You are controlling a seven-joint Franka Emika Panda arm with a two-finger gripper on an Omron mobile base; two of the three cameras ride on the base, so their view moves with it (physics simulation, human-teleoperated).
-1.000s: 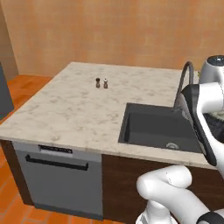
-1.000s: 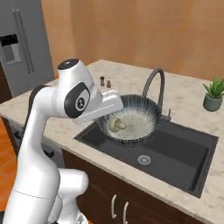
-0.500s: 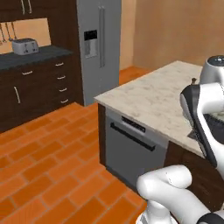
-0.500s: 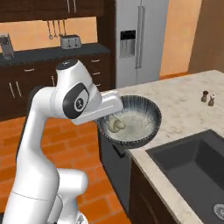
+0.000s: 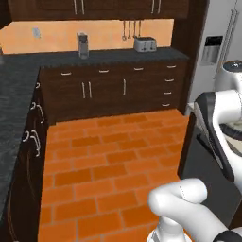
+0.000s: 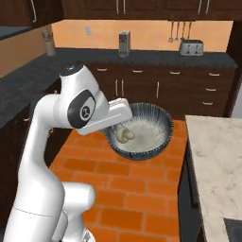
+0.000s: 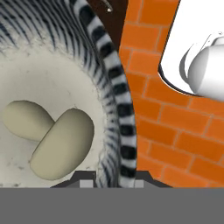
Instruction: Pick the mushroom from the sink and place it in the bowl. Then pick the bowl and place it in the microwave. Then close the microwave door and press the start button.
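Arm folded high, gripper closed on the bowl's rim

In the right base view the white arm (image 6: 47, 142) rises from the lower left, bends at a dark-jointed elbow near the top, and reaches right with its wrist roughly level; the gripper (image 6: 115, 124) is at the near left edge of the bowl (image 6: 139, 132), which hangs in the air beside it. In the hand view the gripper (image 7: 114, 176) has its two dark finger tips either side of the bowl's striped wall, one inside and one outside, pinching it. In the left base view the arm (image 5: 217, 127) stands at the right edge, its forearm angled down.
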